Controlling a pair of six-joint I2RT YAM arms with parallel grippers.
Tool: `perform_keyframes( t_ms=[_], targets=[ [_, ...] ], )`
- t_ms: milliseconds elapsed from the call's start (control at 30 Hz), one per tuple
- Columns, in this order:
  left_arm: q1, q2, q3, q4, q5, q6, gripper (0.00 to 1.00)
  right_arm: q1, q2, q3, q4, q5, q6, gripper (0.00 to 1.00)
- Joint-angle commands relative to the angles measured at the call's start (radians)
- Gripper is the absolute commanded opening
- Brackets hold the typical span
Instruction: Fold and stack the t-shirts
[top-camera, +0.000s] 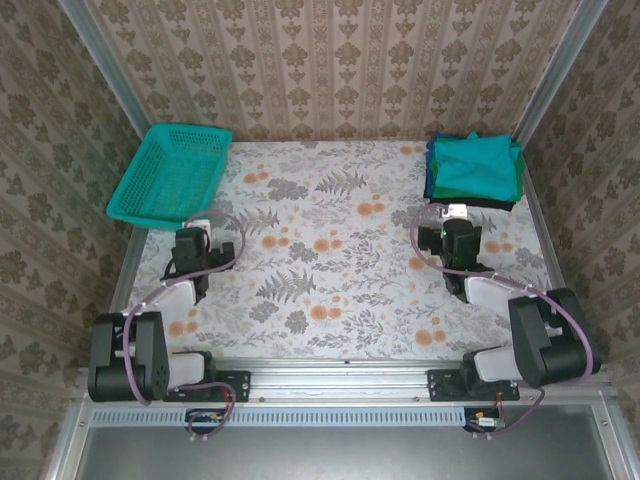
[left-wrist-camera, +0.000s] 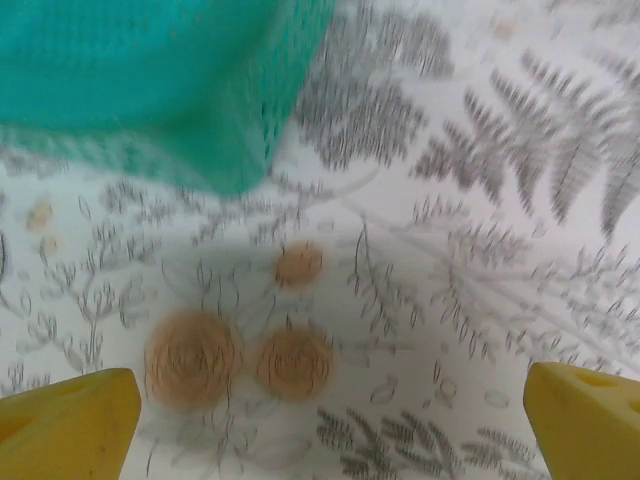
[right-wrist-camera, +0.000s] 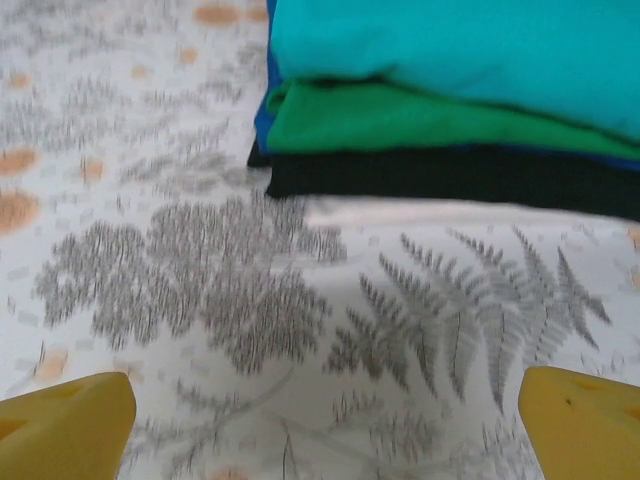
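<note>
A stack of folded t-shirts lies at the table's far right corner. The teal one is on top, then green, a blue edge and black at the bottom. My right gripper hovers just in front of the stack, open, its yellow fingertips wide apart over bare cloth. My left gripper is open too, its yellow fingertips spread over the floral table cover, just in front of the basket.
A teal plastic mesh basket sits at the far left with nothing visible in it; its corner is close ahead of the left gripper. The floral table cover spreads between the arms. Patterned walls enclose three sides.
</note>
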Motion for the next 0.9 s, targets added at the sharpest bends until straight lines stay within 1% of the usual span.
perform_keyframes(
  t_ms=[0, 33, 67, 100, 133, 167, 200, 233, 267, 300, 333, 400, 433, 733, 867],
  targets=[
    [0.040, 0.004, -0.074, 0.376, 0.111, 0.071, 1.00, -0.065, 0.124, -0.020, 0.301, -0.081, 0.007, 1.00],
    [0.045, 0.023, -0.066, 0.390, 0.134, 0.075, 1.00, -0.073, 0.090, -0.027, 0.242, -0.097, 0.021, 1.00],
    [0.049, 0.046, -0.059, 0.415, 0.168, 0.087, 1.00, -0.081, 0.111, -0.039, 0.288, -0.093, 0.034, 1.00],
    [0.051, 0.070, -0.055, 0.449, 0.186, 0.092, 1.00, -0.088, 0.154, -0.072, 0.411, -0.104, 0.028, 1.00],
    [0.051, 0.092, -0.055, 0.483, 0.193, 0.090, 1.00, -0.084, 0.148, -0.079, 0.402, -0.097, 0.025, 1.00],
    [0.068, 0.154, -0.068, 0.566, 0.218, 0.071, 1.00, -0.084, 0.124, -0.057, 0.320, -0.097, 0.034, 1.00],
    [0.089, 0.255, -0.087, 0.710, 0.252, 0.053, 1.00, -0.083, 0.140, -0.063, 0.365, -0.098, 0.029, 1.00],
    [0.110, 0.326, -0.089, 0.820, 0.269, 0.035, 1.00, -0.084, 0.142, -0.067, 0.370, -0.096, 0.027, 1.00],
    [0.118, 0.304, -0.087, 0.757, 0.308, 0.036, 1.00, -0.083, 0.130, -0.064, 0.344, -0.095, 0.030, 1.00],
    [0.097, 0.273, -0.062, 0.666, 0.275, 0.048, 1.00, -0.082, 0.135, -0.069, 0.366, -0.094, 0.026, 1.00],
    [0.079, 0.293, -0.042, 0.666, 0.233, 0.062, 1.00, -0.079, 0.136, -0.066, 0.358, -0.092, 0.026, 1.00],
    [0.046, 0.285, -0.005, 0.574, 0.180, 0.084, 1.00, -0.079, 0.135, -0.065, 0.358, -0.091, 0.024, 1.00],
    [0.038, 0.293, -0.008, 0.596, 0.165, 0.093, 1.00, -0.079, 0.133, -0.065, 0.352, -0.092, 0.025, 1.00],
    [0.035, 0.291, -0.006, 0.588, 0.165, 0.093, 1.00, -0.080, 0.142, -0.043, 0.320, -0.103, 0.023, 1.00],
    [0.035, 0.290, -0.006, 0.588, 0.164, 0.093, 1.00, -0.080, 0.133, -0.063, 0.350, -0.111, 0.021, 1.00]
  ],
)
